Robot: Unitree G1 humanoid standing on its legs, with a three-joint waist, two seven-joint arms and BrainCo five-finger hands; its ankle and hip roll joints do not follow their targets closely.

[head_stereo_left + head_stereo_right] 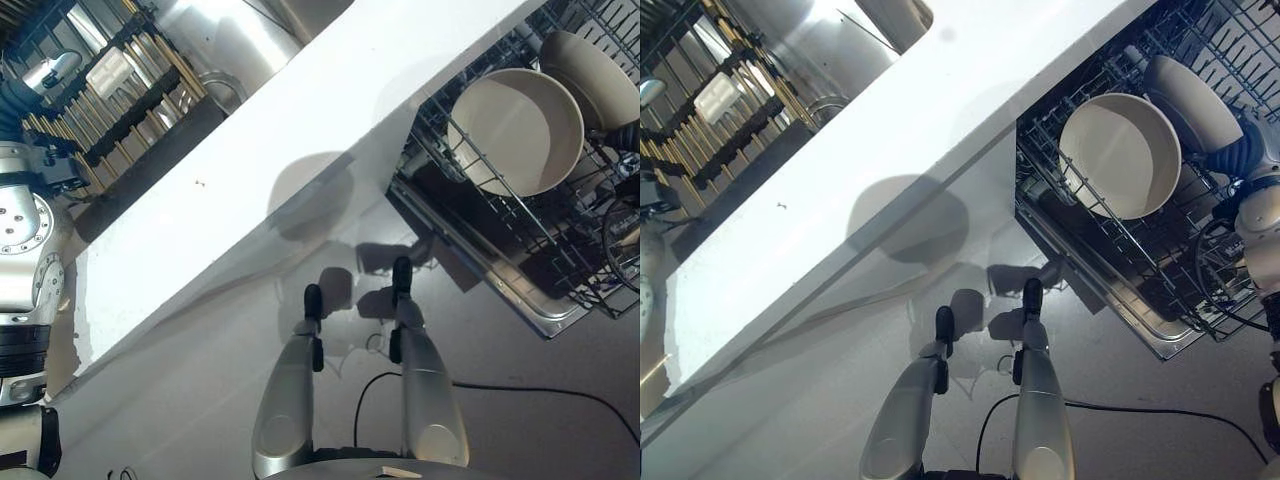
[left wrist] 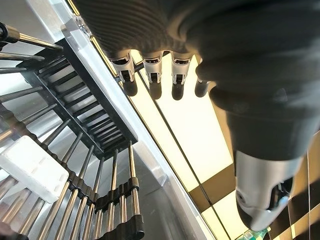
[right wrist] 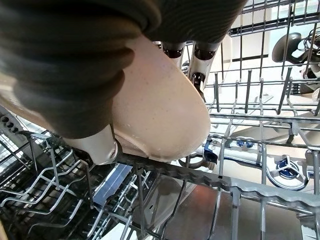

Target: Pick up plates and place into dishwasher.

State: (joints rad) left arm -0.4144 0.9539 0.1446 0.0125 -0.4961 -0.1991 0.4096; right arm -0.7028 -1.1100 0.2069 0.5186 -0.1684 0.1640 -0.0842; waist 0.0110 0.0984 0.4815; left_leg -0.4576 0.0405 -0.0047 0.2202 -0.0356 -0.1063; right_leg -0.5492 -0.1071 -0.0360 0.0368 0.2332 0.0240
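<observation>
A: Nearest us, what is that band of white?

B: The white tabletop (image 1: 300,130), running as a slanted strip from about 8 o'clock up to 1 o'clock in the eye views. Past its far edge, at 10 o'clock, sits a dish drying rack (image 1: 120,90) with metal rods in dark holders, and a small white block (image 2: 32,167) lies on those rods.

A: And the dishwasher?

B: Its wire rack (image 1: 1140,250) is pulled out at 2 to 3 o'clock. One cream plate (image 1: 1120,155) stands on edge between the tines, leaning, its hollow side facing us.

A: Is that the only plate in there?

B: No. A second cream plate (image 1: 1190,100) is just behind the first, at about 2 o'clock, low in the same rack. The right hand (image 3: 200,65) is on it: in the right wrist view its fingers lie down the back of the plate while the thumb presses the near face, so it is pinching the plate's rim. The plate's lower edge touches the grey rack wire.

A: The left hand?

B: The left hand (image 2: 150,80) hangs over the drying rack's side at 9 o'clock, fingers straight and side by side, thumb set apart, holding nothing.
</observation>
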